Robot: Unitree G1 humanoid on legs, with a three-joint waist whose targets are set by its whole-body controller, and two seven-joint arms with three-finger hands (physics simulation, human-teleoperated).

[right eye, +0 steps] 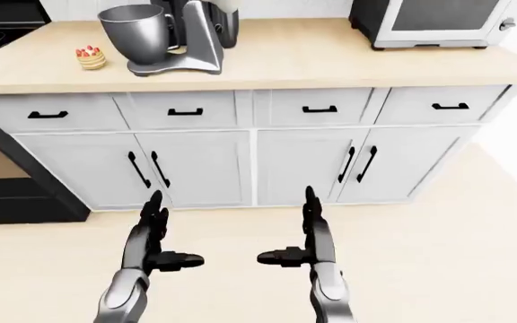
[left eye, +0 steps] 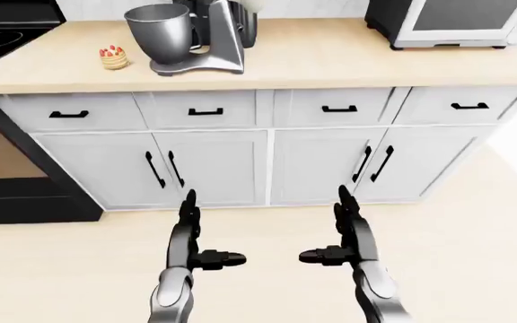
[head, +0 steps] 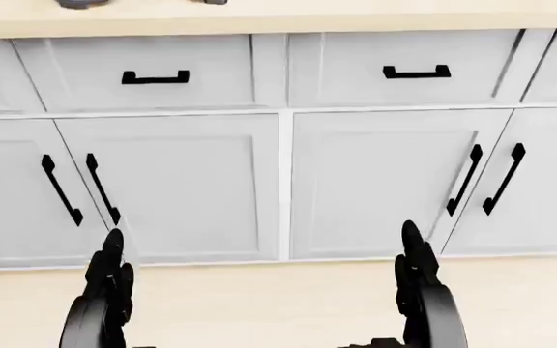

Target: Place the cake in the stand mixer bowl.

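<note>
cake (left eye: 113,57) on counter (left eye: 313,57) beside stand mixer bowl (left eye: 160,30)

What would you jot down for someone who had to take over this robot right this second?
Left robot hand: open, empty, held low over the floor in the left-eye view.
Right robot hand: open, empty, level with the left one.
Cake: on the counter at upper left of the left-eye view, just left of the stand mixer, apart from it.
Mixer bowl: seated on the mixer; nothing can be seen in it from this angle.
Done: nothing yet; the cake is untouched.
Left: step up to the counter, which sits well above the hands in view, pick up the cake, set it in the bowl.
</note>
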